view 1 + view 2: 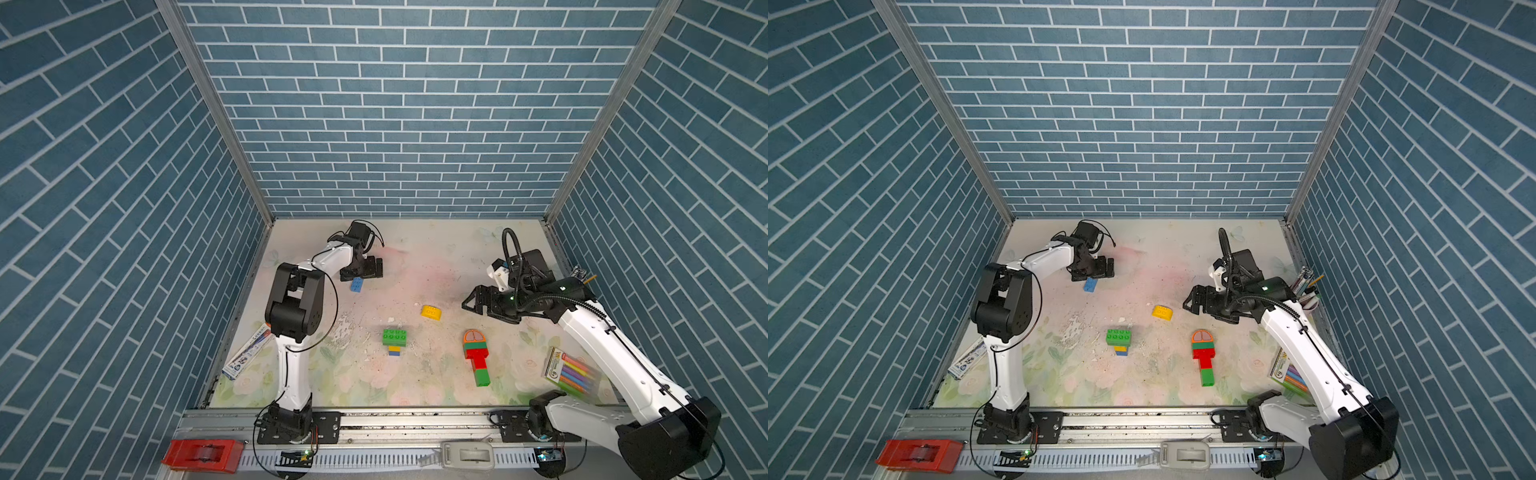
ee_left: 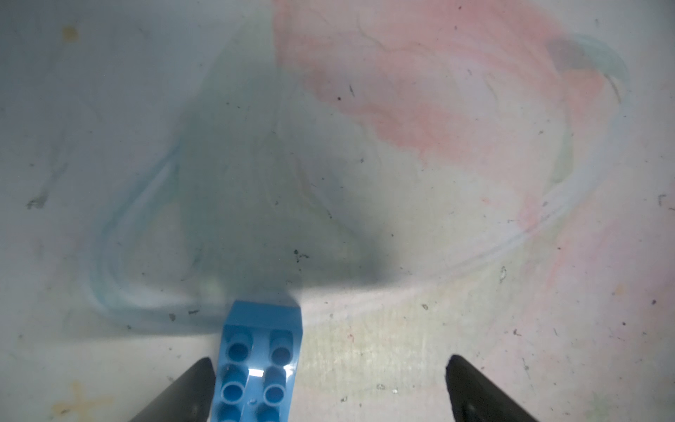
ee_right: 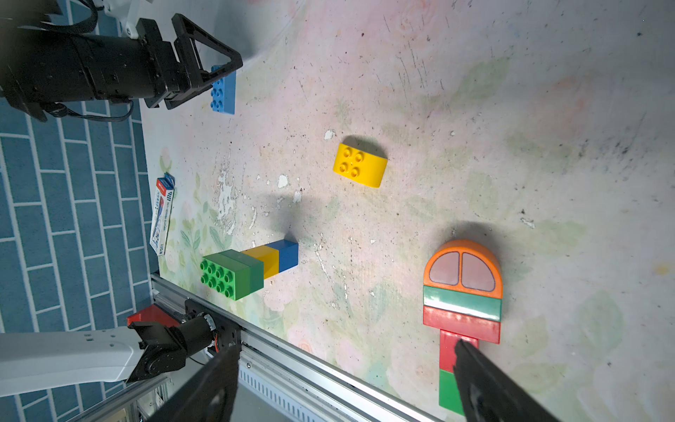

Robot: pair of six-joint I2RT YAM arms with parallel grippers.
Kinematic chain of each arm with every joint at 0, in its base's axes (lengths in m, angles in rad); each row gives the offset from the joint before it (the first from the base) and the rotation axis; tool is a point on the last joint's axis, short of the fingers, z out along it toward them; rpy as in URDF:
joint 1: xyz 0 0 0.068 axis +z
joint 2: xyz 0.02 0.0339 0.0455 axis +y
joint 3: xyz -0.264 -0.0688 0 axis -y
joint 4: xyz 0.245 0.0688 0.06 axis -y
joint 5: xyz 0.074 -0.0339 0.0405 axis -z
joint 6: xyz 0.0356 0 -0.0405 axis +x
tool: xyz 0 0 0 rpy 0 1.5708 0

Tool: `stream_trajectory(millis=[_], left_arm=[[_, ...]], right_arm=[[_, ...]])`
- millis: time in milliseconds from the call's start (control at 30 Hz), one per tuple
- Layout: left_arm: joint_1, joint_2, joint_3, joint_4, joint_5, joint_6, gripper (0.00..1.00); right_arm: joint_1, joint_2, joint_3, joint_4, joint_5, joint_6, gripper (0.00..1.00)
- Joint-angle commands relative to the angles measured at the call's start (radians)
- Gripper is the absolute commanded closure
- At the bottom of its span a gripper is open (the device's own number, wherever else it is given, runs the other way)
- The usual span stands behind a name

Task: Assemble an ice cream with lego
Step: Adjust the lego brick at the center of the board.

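A blue lego brick [image 1: 356, 285] lies studs-up on the mat at the back left. My left gripper [image 1: 360, 274] hangs just over it, open. In the left wrist view the brick [image 2: 255, 365] sits close beside one finger [image 2: 193, 387], far from the other. A yellow round-topped piece [image 1: 431, 311] lies mid-table. A green, yellow and blue stack [image 1: 394, 337] stands in front of it. An assembly [image 1: 476, 359] of orange dome, green and red bricks lies flat to the right. My right gripper [image 1: 469, 301] hovers open and empty, behind that assembly [image 3: 462, 292].
A pack of coloured markers [image 1: 571, 372] lies under my right arm. A long white box [image 1: 245, 353] rests by the left wall. A red tape dispenser [image 1: 203, 455] and a grey tool [image 1: 467, 455] sit on the front rail. Blue brick-pattern walls enclose three sides.
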Motion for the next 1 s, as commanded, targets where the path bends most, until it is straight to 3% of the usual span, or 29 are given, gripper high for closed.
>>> stream_trajectory(millis=[0,333,500,767,967], left_arm=[[-0.030,0.028,0.037,0.003,0.033,0.034,0.00],[-0.135,0.037,0.035,-0.039,0.086,0.052,0.00],[-0.160,-0.013,0.048,-0.101,0.009,0.041,0.00],[-0.169,-0.082,0.074,-0.271,-0.187,-0.182,0.00],[-0.169,-0.023,0.128,-0.385,-0.215,-0.276,0.01]], right_arm=[[-0.005,-0.009,0.023,-0.023,0.012,-0.021,0.07],[-0.005,-0.017,0.022,-0.031,0.018,-0.023,0.07],[-0.006,-0.011,0.023,-0.030,0.015,-0.031,0.07],[-0.008,0.009,0.022,-0.010,0.000,-0.043,0.07],[-0.008,0.017,0.018,0.002,-0.009,-0.049,0.07]])
